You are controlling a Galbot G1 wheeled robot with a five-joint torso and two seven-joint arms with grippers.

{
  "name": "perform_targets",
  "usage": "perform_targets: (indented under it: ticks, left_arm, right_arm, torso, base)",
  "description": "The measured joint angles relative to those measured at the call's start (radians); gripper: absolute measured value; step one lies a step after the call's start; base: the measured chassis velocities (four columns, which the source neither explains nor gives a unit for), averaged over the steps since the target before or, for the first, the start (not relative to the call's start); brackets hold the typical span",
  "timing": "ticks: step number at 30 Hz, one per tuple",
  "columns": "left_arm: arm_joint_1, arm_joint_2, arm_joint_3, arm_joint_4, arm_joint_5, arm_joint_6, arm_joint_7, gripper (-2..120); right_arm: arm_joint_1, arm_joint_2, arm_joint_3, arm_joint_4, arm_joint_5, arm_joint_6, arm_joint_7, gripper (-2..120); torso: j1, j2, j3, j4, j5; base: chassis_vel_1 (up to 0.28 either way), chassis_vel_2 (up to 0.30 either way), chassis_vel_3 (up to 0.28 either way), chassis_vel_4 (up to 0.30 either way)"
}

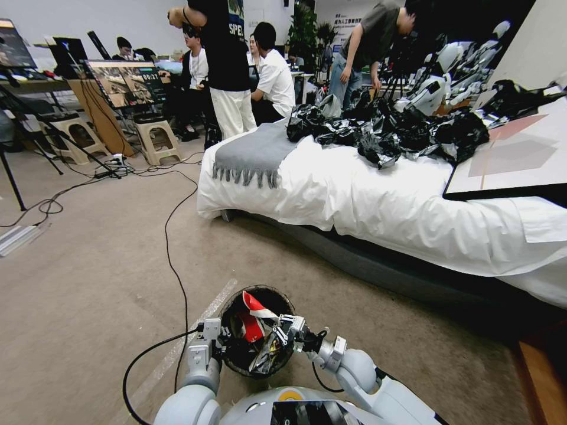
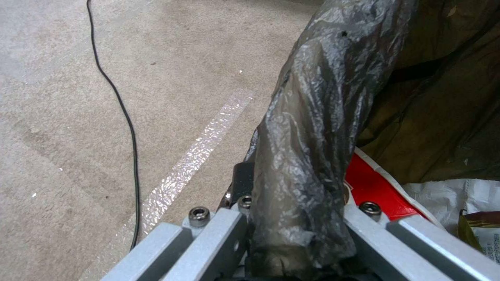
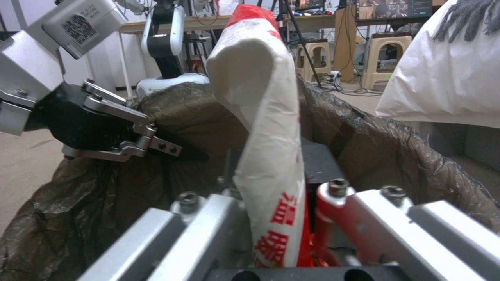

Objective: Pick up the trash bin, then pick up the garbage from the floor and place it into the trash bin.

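Note:
The trash bin, lined with a black bag, hangs just in front of my body above the floor. My left gripper is shut on its bagged rim, one finger outside and one inside. My right gripper is over the bin's mouth, opening around a piece of garbage, a red-and-white wrapper that stands up between its fingers. In the right wrist view my left gripper clamps the bin's left rim. More garbage lies inside the bin: a red wrapper and white crumpled paper.
A bed with a white sheet runs along the right, carrying a grey blanket, a heap of black bags and a flat board. A black cable and a pale tape line cross the floor. Stools and people stand behind.

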Motion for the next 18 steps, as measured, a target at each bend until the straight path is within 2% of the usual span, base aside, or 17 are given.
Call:
perform_targets:
  ticks: [1,3,5,7,8,10,12,14,17,18]
  left_arm:
    - [0.0,0.0,-0.001,-0.001,0.0,0.0,0.0,0]
    - [-0.001,0.0,-0.001,-0.001,0.0,0.0,0.0,0]
    - [-0.002,-0.001,-0.003,-0.001,0.0,-0.001,0.0,0]
    - [-0.003,-0.001,-0.003,-0.001,0.0,-0.001,0.0,0]
    - [-0.004,-0.001,-0.003,0.0,-0.001,-0.001,0.0,0]
    - [-0.006,-0.002,-0.003,0.0,-0.001,-0.001,0.0,0]
    - [-0.013,-0.001,-0.003,0.001,-0.003,0.0,0.0,0]
    - [-0.016,-0.001,-0.003,0.002,-0.005,0.001,0.0,0]
    - [-0.02,0.001,-0.004,0.006,-0.013,0.004,0.0,0]
    - [-0.02,0.001,-0.004,0.006,-0.013,0.004,0.0,0]
  right_arm:
    - [-0.002,0.0,0.0,0.0,-0.003,0.0,0.0,24]
    - [-0.003,0.0,0.0,0.0,-0.004,0.0,0.0,26]
    - [-0.005,-0.002,0.003,0.002,-0.012,0.001,0.0,39]
    - [-0.006,-0.003,0.004,0.003,-0.015,0.002,-0.001,41]
    - [-0.01,-0.008,0.009,0.005,-0.02,0.004,-0.001,50]
    - [-0.013,-0.01,0.012,0.007,-0.022,0.004,-0.002,53]
    - [-0.017,-0.016,0.019,0.009,-0.024,0.005,-0.003,65]
    - [-0.018,-0.017,0.021,0.01,-0.026,0.005,-0.003,69]
    - [-0.024,-0.018,0.026,0.014,-0.031,0.005,-0.006,82]
    - [-0.024,-0.018,0.026,0.014,-0.031,0.005,-0.006,82]
  torso:
    - [0.0,0.0,0.0,0.0,0.0]
    - [0.0,0.0,0.0,0.0,0.0]
    - [0.0,0.0,0.0,0.0,0.0001]
    - [0.0,0.0,0.0,0.0,0.0]
    - [0.0,0.0,0.0,0.0,0.0]
    - [0.0,0.0,0.0,0.0,0.0]
    - [0.0,0.0,0.0,0.0,0.0]
    - [0.0,0.0,0.0,0.0,0.0]
    - [0.0,0.0,0.0,0.0,0.0]
    - [0.0,0.0,0.0,0.0,0.0]
  base:
    - [0.0,0.0,0.0,0.0]
    - [0.0,0.0,0.0,0.0]
    - [0.0,0.0,0.0,0.0]
    - [0.0,0.0,0.0,0.0]
    - [0.0,0.0,0.0,0.0]
    - [0.0,0.0,0.0,0.0]
    - [0.0,0.0,0.0,0.0]
    - [0.0,0.0,0.0,0.0]
    - [0.0,0.0,0.0,0.0]
    - [0.0,0.0,0.0,0.0]
